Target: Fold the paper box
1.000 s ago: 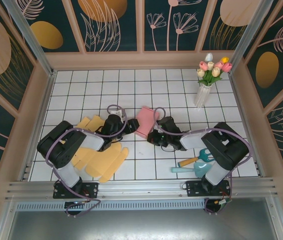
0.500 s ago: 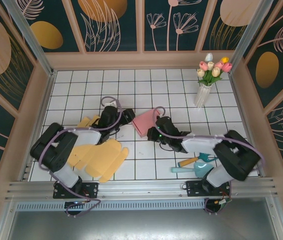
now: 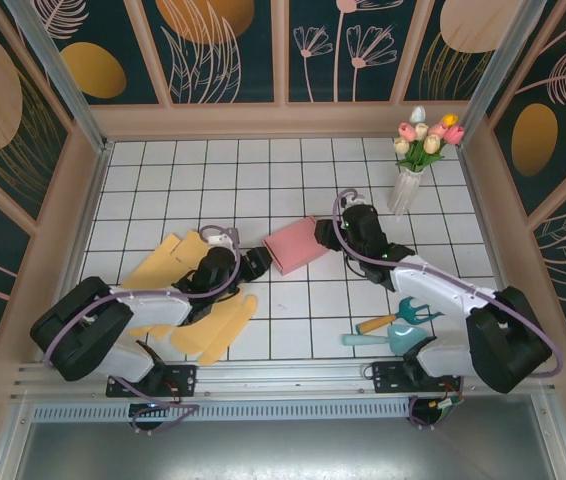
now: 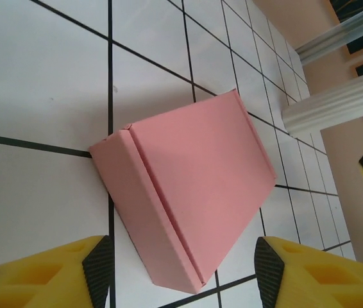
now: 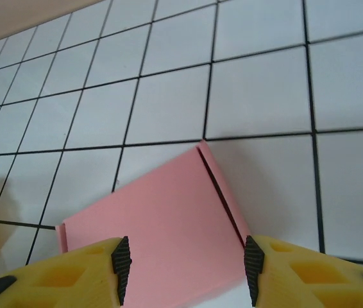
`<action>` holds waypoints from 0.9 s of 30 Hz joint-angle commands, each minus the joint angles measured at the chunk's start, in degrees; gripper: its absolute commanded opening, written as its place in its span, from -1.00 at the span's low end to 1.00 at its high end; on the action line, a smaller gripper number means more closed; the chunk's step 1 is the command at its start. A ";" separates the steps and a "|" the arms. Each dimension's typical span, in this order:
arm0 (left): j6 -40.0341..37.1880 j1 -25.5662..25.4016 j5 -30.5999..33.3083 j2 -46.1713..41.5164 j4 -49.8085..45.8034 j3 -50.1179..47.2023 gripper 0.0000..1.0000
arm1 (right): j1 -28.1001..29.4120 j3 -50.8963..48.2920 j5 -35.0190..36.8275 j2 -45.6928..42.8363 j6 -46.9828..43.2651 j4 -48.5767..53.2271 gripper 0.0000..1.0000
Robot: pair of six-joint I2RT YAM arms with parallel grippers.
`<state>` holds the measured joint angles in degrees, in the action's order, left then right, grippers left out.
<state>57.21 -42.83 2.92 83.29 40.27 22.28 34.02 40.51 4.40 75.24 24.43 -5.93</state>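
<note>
The pink paper box [image 3: 298, 243] lies flat and closed on the white tiled table, mid-scene. In the left wrist view the box [image 4: 188, 192] has its lid down, with a seam along its long side. My left gripper [image 3: 254, 263] sits just left of it, open [image 4: 181, 273], and the box's near corner shows between the black pads without touching them. My right gripper [image 3: 331, 234] is at the box's right end, open [image 5: 185, 269]. It hovers over the pink box [image 5: 162, 237], and its pads [image 5: 121, 266] are clear of the box.
Flat yellow paper cut-outs [image 3: 208, 318] lie under and beside the left arm. A white vase of tulips [image 3: 406, 180] stands at the back right. A teal hand fork and trowel [image 3: 400, 326] lie at the front right. Framed walls close in the table.
The right gripper opened and drew back to the right. The box still lies flat between the grippers. The left arm pulled back toward the near left.
</note>
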 commanded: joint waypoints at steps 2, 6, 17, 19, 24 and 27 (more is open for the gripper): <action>2.56 -0.22 -0.44 5.31 4.85 2.39 0.21 | -2.30 3.75 -6.24 5.77 -7.35 -0.70 0.07; 3.81 -0.24 -2.66 9.82 7.54 4.46 0.15 | -5.65 5.09 -7.64 11.06 -8.36 -2.04 0.07; 1.81 -0.41 -1.24 16.62 3.38 11.35 0.13 | -8.08 7.45 -18.47 21.06 -9.78 -5.91 0.06; 1.13 -0.40 -0.98 18.07 2.00 13.43 0.12 | -8.24 7.79 -19.59 21.68 -9.71 -6.04 0.05; -1.71 -0.33 -0.76 22.49 -1.96 20.80 0.12 | -8.94 9.09 -20.43 22.06 -9.34 -5.52 -0.05; -4.67 -0.37 -0.63 25.35 -4.74 27.17 0.13 | -10.01 10.08 -18.03 21.16 -8.50 -5.24 -0.08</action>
<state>56.31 -42.63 4.14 106.13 37.50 43.64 23.59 48.18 -10.70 96.60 15.35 -9.58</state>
